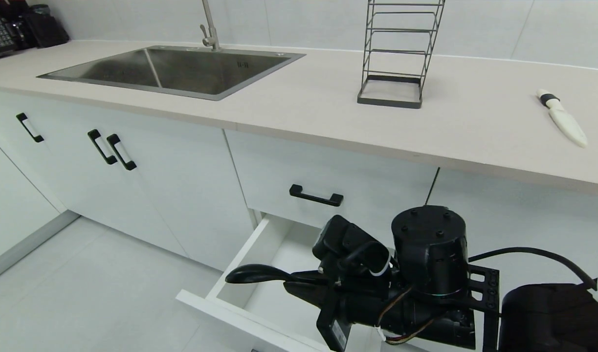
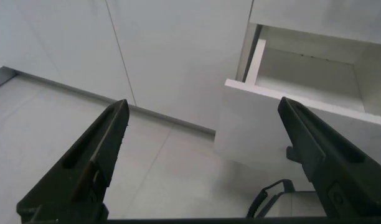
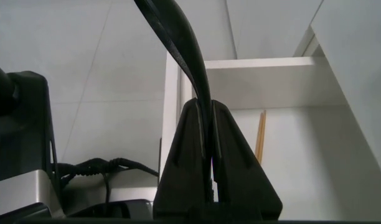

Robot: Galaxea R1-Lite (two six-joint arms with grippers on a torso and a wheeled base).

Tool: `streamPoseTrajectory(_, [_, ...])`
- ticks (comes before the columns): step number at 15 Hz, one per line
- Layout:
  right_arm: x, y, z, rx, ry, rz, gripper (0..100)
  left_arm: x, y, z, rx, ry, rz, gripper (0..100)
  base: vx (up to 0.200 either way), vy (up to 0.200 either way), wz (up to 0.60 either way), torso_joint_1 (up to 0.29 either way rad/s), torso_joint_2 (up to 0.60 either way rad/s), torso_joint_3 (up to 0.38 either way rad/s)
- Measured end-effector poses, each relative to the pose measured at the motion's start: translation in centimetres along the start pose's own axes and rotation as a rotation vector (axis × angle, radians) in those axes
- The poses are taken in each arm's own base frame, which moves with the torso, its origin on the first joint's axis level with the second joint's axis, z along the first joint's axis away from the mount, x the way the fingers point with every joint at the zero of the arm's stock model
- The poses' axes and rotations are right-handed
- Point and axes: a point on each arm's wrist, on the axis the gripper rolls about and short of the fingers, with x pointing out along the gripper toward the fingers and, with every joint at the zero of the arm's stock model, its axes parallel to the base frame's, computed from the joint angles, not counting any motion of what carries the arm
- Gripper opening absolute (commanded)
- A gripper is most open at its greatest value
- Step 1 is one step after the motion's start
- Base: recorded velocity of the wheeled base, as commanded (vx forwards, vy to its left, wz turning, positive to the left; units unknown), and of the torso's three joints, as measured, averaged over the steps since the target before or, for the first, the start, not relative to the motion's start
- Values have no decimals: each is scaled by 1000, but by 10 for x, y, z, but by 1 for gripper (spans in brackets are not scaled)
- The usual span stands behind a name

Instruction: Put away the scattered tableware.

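Kitchen bench [image 1: 303,98], pale stone finish, runs across the head view above white cupboard fronts. Items noted on it: a steel sink [image 1: 132,63] with tap [image 1: 210,29] at the robot's left, a black wire rack [image 1: 389,101] standing upright near the middle, and a white knife-shaped utensil [image 1: 563,120] with a dark band lying flat toward the right, well apart from the rack. Dark appliances [image 1: 5,24] sit at the far left corner.

Below the bench, one upper drawer with black handle [image 1: 316,196] is closed. The lower drawer [image 1: 259,254] beneath it is pulled out.

Right end effector [image 1: 311,282]: closed firmly on the handle of a black spoon [image 1: 259,274]. The spoon is held roughly level above the open drawer, bowl end pointing to the robot's left and seen over the drawer's left edge. The right wrist view confirms both fingers pressed against the handle [image 3: 206,106], with the drawer interior below and a pale wooden stick [image 3: 261,134] lying on the drawer floor.

Left end effector [image 2: 203,109]: fingers spread wide, nothing between them. It hangs over the floor tiles, facing the drawer's white front panel [image 2: 271,124].
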Motion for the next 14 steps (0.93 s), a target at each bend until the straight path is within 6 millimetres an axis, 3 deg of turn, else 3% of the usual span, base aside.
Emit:
streamPoseTrajectory(9, [-1, -3, 5, -5, 13, 41, 0, 0, 0, 0, 0, 1, 0, 100, 0, 0, 0, -10, 93, 29])
streamPoseTrajectory(12, [1, -11, 2, 1, 23, 20, 0, 0, 0, 0, 0, 1, 0, 100, 0, 0, 0, 0, 0, 0])
streamPoseTrajectory(14, [9, -28, 10, -15, -11, -29, 0, 0, 0, 0, 0, 1, 0, 100, 0, 0, 0, 0, 0, 0])
